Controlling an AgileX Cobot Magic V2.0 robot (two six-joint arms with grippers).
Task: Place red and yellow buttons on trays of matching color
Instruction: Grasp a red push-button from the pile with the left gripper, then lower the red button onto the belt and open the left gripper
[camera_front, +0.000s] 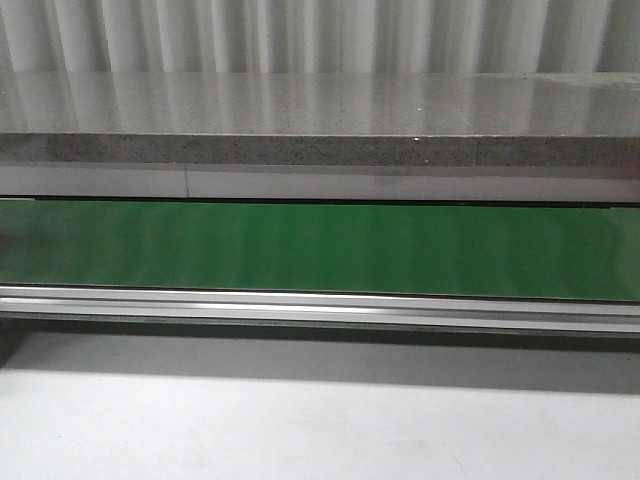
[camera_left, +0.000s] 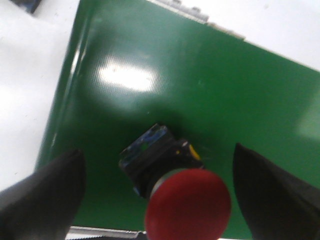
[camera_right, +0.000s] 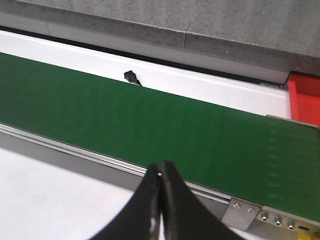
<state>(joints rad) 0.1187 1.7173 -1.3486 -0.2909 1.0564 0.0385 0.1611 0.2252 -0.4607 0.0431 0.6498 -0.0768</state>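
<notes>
In the left wrist view a red button (camera_left: 189, 205) with a black and blue body stands upright on the green conveyor belt (camera_left: 200, 85). My left gripper (camera_left: 157, 152) is open, one dark finger (camera_left: 50, 195) on each side of the button with a gap to it. My right gripper (camera_right: 160, 165) is shut on nothing, hovering over the near rail of the belt (camera_right: 150, 120). A corner of the red tray (camera_right: 305, 97) shows past the belt's end. No yellow button or yellow tray is in view. The front view shows no button and no gripper.
The green belt (camera_front: 320, 245) runs across the front view with a metal rail (camera_front: 320, 305) along its near side. A grey stone ledge (camera_front: 320, 115) stands behind it. White table surface (camera_front: 320, 430) lies in front. A small black part (camera_right: 131, 76) sits beyond the belt.
</notes>
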